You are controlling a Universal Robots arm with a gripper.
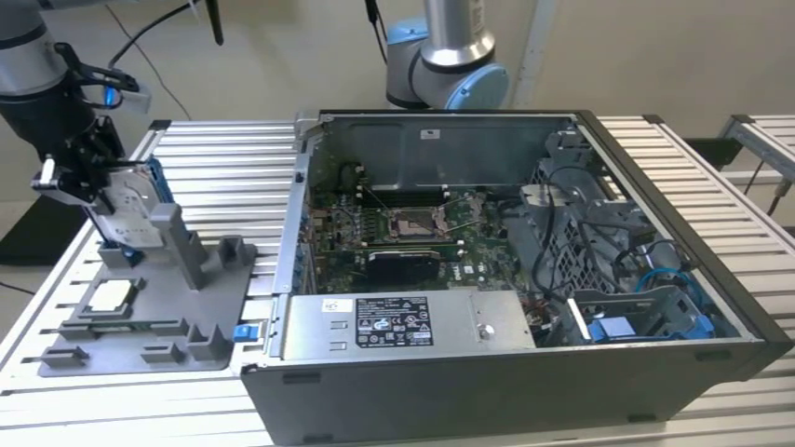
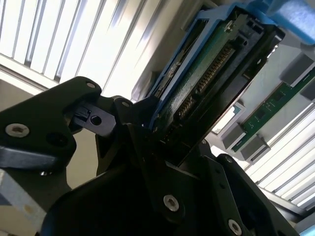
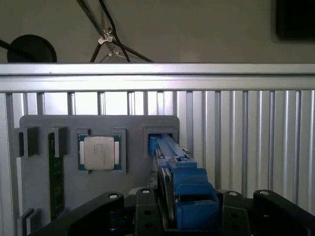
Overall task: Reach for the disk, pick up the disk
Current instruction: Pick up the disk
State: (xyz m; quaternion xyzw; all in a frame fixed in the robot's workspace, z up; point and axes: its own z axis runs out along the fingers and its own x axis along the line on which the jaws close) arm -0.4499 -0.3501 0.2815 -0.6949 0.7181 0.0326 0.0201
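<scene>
Exterior view's upper left: gripper (image 1: 107, 189) jaws pinch the upright disk (image 1: 129, 212) across its blue frame. Probably rigid, weighty, shock-sensitive; frame edges give safest purchase.

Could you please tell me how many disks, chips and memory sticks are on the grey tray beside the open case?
disk: 1
chip: 1
memory stick: 1
Total: 3
</scene>
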